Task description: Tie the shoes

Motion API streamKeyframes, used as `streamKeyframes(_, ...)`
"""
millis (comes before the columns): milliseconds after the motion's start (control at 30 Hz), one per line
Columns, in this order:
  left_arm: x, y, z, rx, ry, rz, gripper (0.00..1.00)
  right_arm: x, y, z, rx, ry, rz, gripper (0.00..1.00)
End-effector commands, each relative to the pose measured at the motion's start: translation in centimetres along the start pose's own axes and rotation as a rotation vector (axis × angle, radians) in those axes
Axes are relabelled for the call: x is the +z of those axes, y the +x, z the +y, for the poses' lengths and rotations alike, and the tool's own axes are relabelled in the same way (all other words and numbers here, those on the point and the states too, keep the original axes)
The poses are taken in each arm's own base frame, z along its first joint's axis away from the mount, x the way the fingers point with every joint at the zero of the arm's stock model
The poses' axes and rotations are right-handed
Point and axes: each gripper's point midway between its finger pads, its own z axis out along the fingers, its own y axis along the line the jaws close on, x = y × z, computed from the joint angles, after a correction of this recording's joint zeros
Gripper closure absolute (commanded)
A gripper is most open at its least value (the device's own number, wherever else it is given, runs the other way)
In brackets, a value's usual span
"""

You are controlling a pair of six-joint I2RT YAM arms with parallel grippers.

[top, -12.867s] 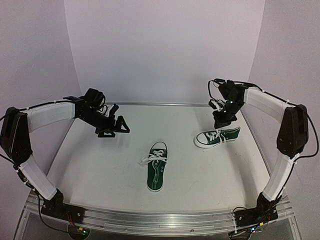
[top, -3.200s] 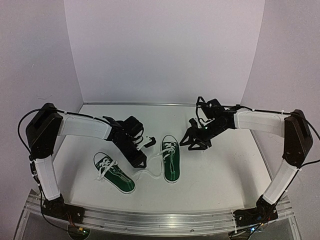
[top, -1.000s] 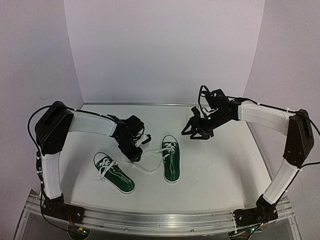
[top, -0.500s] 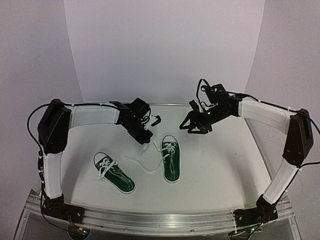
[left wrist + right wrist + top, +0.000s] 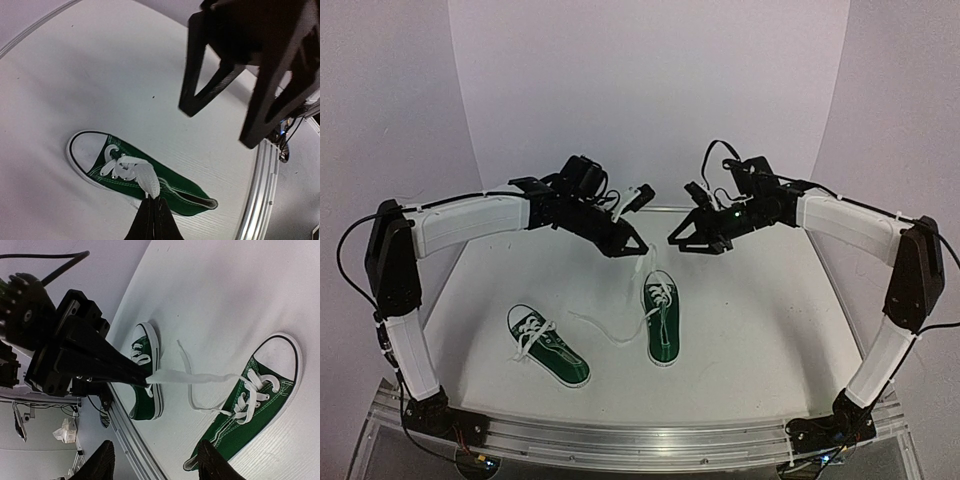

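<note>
The left gripper (image 5: 642,250) pinches a lace (image 5: 192,377) taut above the shoe (image 5: 660,320) nearer the right edge, so the wide-open right gripper (image 5: 678,240) should close on it just below, keeping tension.

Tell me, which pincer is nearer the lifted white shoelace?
Left. The left pincer is clamped on the shoelace, above the sneaker; the right pincer hangs open just beside, not touching it.
</note>
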Motion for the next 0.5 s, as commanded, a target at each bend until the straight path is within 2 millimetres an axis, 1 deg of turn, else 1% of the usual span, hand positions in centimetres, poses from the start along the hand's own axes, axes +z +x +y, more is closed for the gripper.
streamKeyframes(0, -3.3, -3.2, -4.2, 0.082, 0.135, -0.129, 1.0, -0.4, -1.0, 2.9, -0.145, -0.135, -0.007, 0.48)
streamKeyframes(67, -3.6, -3.3, -4.6, 0.099, 0.156, -0.143, 1.0, -0.3, -0.9, 3.0, -0.157, -0.149, -0.003, 0.49)
streamKeyframes(267, -3.4, -2.9, -5.0, 0.117, 0.184, -0.14, 1.0, -0.3, -1.5, 4.1, -0.168, -0.203, -0.021, 0.51)
streamKeyframes(467, -3.1, -3.5, -5.1, 0.134, 0.197, -0.167, 1.0, 0.3, -0.8, 5.2, -0.171, -0.269, 0.006, 0.52)
